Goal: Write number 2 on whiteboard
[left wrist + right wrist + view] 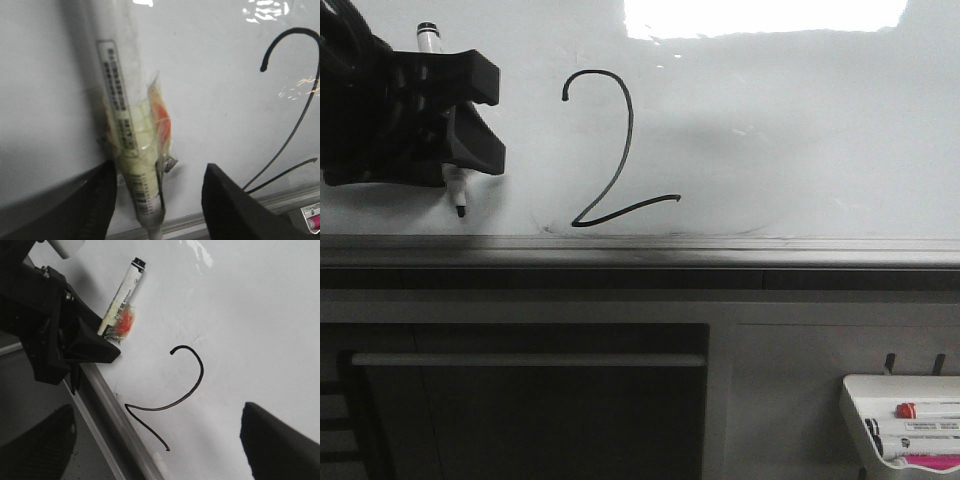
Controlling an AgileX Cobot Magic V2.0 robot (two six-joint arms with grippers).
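number 2: it's on there, thin black line, hooked top, long diagonal down to a wavy base. Sits low on the board, base just above the ledge, a bit left of the middle in the front view.

whiteboard: glossy white, big glare patch along the top, some faint grey smudging near the bottom of the numeral.

ledge: grey metal strip running along the board's lower edge.

left end effector: black, left of the numeral and clear of it, fingers open around a marker.

marker: white barrel, roughly upright, black tip pointing down just above the ledge. The wrist view shows yellowish tape and an orange bit wrapped round the barrel. Can't tell if the tip is touching the board.

right end effector: only the two dark fingers show at the edges of its own wrist view, spread wide, nothing between them, looking at the numeral from a distance.

marker tray: small white tray down at the lower right, below the ledge, with a couple of markers in it, one with a red cap.
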